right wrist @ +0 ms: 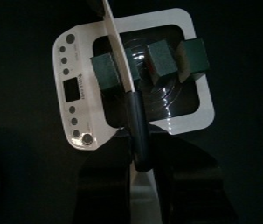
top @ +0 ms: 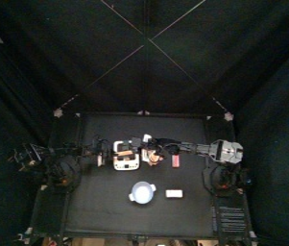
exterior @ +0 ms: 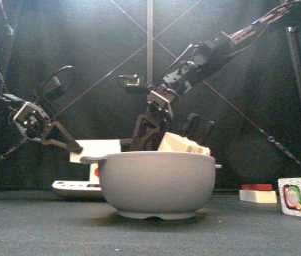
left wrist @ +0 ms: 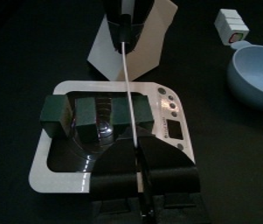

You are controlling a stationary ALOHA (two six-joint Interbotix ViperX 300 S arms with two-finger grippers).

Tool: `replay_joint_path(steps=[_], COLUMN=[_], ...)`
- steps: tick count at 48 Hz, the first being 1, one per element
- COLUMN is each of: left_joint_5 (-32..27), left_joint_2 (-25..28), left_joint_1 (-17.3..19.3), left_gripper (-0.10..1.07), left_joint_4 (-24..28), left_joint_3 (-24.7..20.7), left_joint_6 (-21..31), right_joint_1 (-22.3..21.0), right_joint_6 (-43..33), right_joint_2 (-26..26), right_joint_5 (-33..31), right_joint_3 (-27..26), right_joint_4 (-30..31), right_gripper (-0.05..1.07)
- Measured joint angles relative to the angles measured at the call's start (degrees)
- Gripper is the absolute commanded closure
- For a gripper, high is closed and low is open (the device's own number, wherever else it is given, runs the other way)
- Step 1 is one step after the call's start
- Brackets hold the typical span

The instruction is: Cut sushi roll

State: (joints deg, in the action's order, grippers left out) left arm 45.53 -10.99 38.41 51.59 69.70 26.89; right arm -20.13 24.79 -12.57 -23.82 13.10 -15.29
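Sushi roll (left wrist: 93, 118) lies on white tray (left wrist: 69, 171) below right pincer (right wrist: 137, 162).

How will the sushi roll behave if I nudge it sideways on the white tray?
The sushi roll probably gives rather than staying stiff: gaps already show between its segments, so a push may separate the pieces. It lies on the smooth-looking white tray, so it might slide or roll. The knife above it could catch it.

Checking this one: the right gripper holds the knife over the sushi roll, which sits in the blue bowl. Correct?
Not quite. The sushi roll sits on the white board, not in the bowl, as the right wrist view shows. The right gripper does hold the knife over it.
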Motion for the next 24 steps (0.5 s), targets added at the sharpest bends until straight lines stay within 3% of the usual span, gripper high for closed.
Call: replay_joint_path(steps=[24], left_joint_5=[0.0], left_joint_2=[-0.1], left_joint_1=[-1.0], left_gripper=[0.84], left_joint_4=[-0.1], left_joint_3=[0.1], left_joint_6=[0.1], right_joint_1=[0.0], right_joint_6=[-0.1], right_joint_2=[0.0], right_joint_5=[0.0], right_joint_3=[0.0], right_joint_4=[0.0], right_gripper=[0.55])
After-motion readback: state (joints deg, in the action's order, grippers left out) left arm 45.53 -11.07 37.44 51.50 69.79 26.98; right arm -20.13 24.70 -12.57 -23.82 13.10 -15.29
